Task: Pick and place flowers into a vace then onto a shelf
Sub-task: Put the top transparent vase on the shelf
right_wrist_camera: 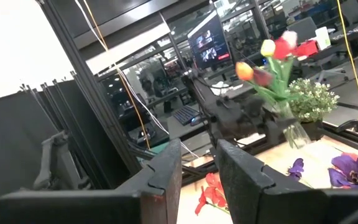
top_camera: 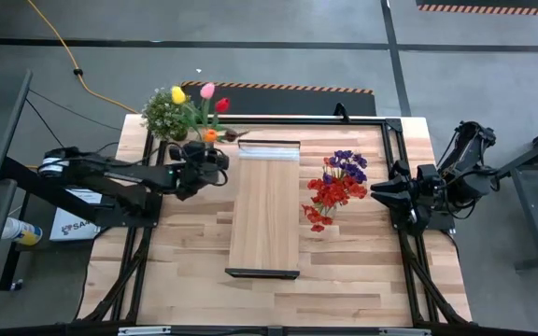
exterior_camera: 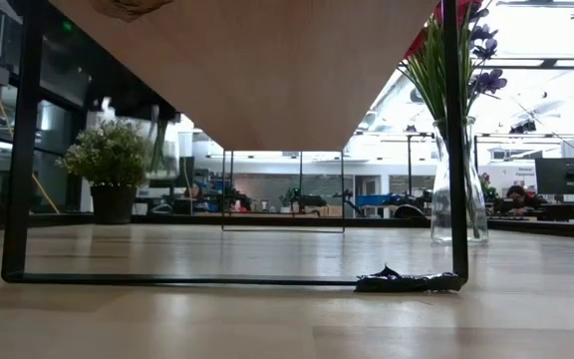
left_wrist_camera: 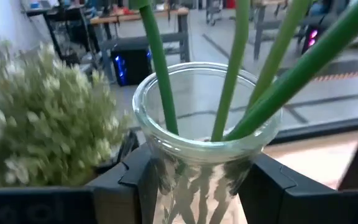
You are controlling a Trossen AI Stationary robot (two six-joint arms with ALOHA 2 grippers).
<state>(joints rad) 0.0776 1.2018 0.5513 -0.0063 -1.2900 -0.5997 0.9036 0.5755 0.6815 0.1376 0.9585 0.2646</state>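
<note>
A clear glass vase [left_wrist_camera: 197,124] holds several green-stemmed tulips: yellow [top_camera: 177,94], pink [top_camera: 207,91], red [top_camera: 222,105] and orange [top_camera: 210,135]. My left gripper [top_camera: 211,161] is shut on it at the table's far left, beside the potted plant [top_camera: 164,117]. The light wood shelf [top_camera: 264,205] stands on black legs in the table's middle. Right of it, a second glass vase [exterior_camera: 456,184] with red and purple flowers [top_camera: 339,182] stands on its base on the table. My right gripper [right_wrist_camera: 199,177] waits at the table's right edge, its fingers a little apart with nothing between them. My left gripper pinches the vase just below its rim [left_wrist_camera: 166,165], one finger [left_wrist_camera: 120,180] on each side of the glass. The fingers come nearly level from the table's left. In the right wrist view the vase [right_wrist_camera: 294,134] is tilted. In the low view its bottom [exterior_camera: 163,172] shows above the tabletop.
The bushy potted plant [left_wrist_camera: 36,118] stands right beside the held vase. Black frame rails [top_camera: 395,140] run along the table's edges. Bare tabletop [top_camera: 185,252] lies near and left of the shelf.
</note>
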